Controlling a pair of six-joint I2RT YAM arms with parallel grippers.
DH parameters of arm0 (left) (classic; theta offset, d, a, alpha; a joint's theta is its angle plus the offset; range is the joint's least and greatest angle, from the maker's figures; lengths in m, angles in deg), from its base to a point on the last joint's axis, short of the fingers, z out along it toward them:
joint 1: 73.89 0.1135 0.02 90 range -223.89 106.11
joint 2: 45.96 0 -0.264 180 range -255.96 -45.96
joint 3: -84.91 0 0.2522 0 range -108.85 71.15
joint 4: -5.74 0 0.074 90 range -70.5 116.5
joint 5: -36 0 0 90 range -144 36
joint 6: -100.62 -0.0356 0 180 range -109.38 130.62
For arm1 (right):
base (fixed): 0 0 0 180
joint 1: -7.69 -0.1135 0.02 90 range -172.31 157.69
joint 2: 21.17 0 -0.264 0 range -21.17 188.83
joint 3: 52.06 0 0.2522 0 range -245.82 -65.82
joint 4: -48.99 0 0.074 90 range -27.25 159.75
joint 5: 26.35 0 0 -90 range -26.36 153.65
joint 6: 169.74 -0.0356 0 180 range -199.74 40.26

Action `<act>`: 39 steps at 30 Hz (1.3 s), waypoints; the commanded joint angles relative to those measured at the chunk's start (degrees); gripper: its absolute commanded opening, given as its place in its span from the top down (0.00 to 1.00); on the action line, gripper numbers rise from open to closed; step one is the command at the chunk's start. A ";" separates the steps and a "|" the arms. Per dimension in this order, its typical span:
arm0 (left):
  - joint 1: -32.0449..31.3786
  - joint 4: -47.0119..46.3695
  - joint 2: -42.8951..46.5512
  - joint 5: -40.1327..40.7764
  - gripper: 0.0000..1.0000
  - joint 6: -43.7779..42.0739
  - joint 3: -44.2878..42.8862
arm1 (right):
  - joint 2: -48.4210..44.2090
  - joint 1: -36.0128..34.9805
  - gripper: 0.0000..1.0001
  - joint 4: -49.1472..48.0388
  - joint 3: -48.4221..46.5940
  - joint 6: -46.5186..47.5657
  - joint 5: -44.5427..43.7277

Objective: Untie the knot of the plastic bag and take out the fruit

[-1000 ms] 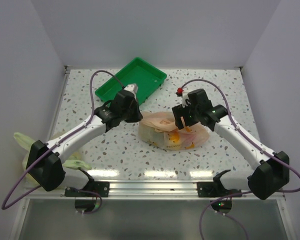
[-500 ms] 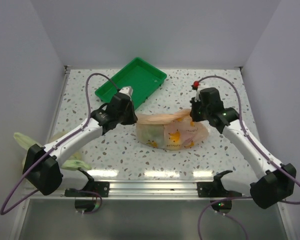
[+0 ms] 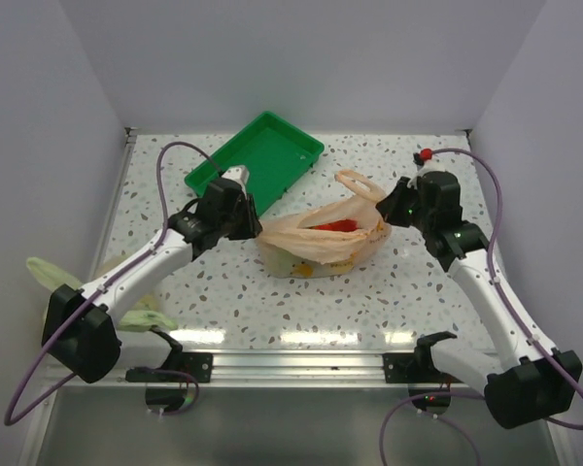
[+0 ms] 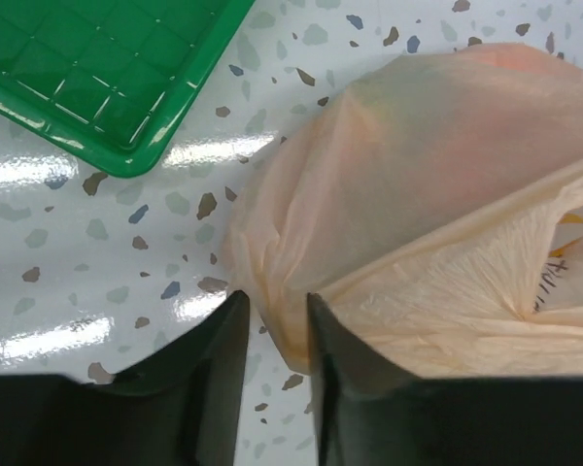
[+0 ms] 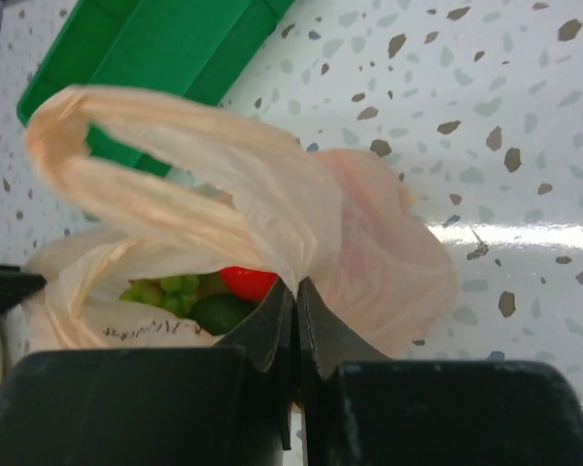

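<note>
The pale orange plastic bag [image 3: 311, 254] lies mid-table with its mouth pulled wide. Inside show a red fruit [image 3: 335, 226] and green grapes. My right gripper [image 3: 385, 216] is shut on the bag's right rim, and a handle loop [image 3: 358, 184] stands up beside it. The right wrist view shows that gripper [image 5: 294, 286] pinching film, with a red fruit [image 5: 248, 282], green grapes [image 5: 170, 288] and a dark green piece [image 5: 219, 313] behind. My left gripper [image 4: 274, 301] stands slightly open at the bag's [image 4: 428, 194] left corner, a fold of film loose between its fingers. The knot is out of view.
A green tray [image 3: 257, 155] sits at the back left, close behind the left gripper; its corner [image 4: 107, 78] shows in the left wrist view. A yellow-green bag [image 3: 49, 272] lies at the table's left edge by the left arm's base.
The right gripper shut on the bag's rim and drew it right and back, opening the mouth. The left gripper shifted left and its jaws parted a little.
</note>
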 commanded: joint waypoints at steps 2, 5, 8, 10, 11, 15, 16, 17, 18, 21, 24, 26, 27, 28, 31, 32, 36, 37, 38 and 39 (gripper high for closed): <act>-1.37 -3.64 3.96 -3.00 0.51 -3.15 -2.99 | -0.02 0.07 1.00 -2.86 -0.31 8.06 11.03; -6.36 -3.55 4.31 -0.20 0.17 -3.76 -5.88 | 0.06 -0.11 1.00 -1.19 -1.10 11.13 12.72; -11.64 -1.18 1.61 4.20 0.00 -3.68 -11.40 | -0.90 -0.55 1.00 -0.22 -1.36 13.42 13.08; -13.33 0.31 -0.60 5.86 0.00 -2.19 -14.23 | -1.43 -0.99 1.00 0.30 -1.28 14.30 12.73; -15.25 0.75 -2.96 6.83 0.00 -1.92 -17.03 | -1.60 -1.42 1.00 0.48 -1.28 14.65 12.38; -20.53 4.53 -10.35 14.30 0.00 -1.48 -24.86 | -2.40 -2.22 1.00 0.83 -1.10 14.92 11.23; -21.33 6.45 -12.02 16.75 0.00 -1.22 -26.36 | -2.48 -2.48 1.00 0.75 -0.84 14.92 10.88; -22.64 7.25 -15.08 17.99 0.00 -1.04 -28.55 | -2.57 -3.00 1.00 0.57 -0.57 14.83 10.71; -23.00 7.96 -16.59 19.13 0.00 -0.86 -29.35 | -2.75 -3.36 1.00 0.40 -0.49 14.75 10.36; -23.36 11.29 -21.60 22.83 0.00 -0.51 -31.38 | -3.19 -3.97 1.00 0.39 -0.04 14.40 8.60; -23.36 15.16 -23.81 28.19 0.01 0.10 -30.60 | -4.07 -3.97 1.00 1.53 0.31 14.04 4.30; -23.18 15.96 -23.03 31.09 0.03 0.10 -27.71 | -5.03 -3.80 1.00 2.50 0.92 13.00 1.84; -23.01 16.05 -22.41 31.88 0.07 0.19 -26.39 | -5.12 -3.80 1.00 3.03 1.10 12.73 -2.52; -22.74 16.22 -21.62 32.67 0.08 0.37 -24.89 | -5.30 -3.71 1.00 4.08 1.36 12.20 -4.74; -19.24 15.88 -17.06 31.81 0.15 0.98 -17.87 | -5.30 -2.31 1.00 5.31 1.71 9.57 -10.81; -16.88 15.70 -13.91 31.19 0.17 0.90 -14.19 | -5.30 -1.52 1.00 5.49 2.06 7.91 -11.96; -10.36 14.03 -5.28 28.20 0.28 -1.73 -6.52 | -4.16 1.90 1.00 5.84 2.50 4.21 -14.61; -9.48 13.59 -3.88 27.33 0.32 -2.26 -5.47 | -3.72 2.70 1.00 5.67 2.68 3.50 -14.08; -7.55 13.68 -1.77 26.62 0.35 -2.79 -3.89 | -3.37 4.36 1.00 5.49 2.85 2.02 -13.47; -6.84 13.76 -0.97 26.09 0.42 -3.75 -3.35 | -3.02 5.24 1.00 5.49 2.94 1.22 -12.94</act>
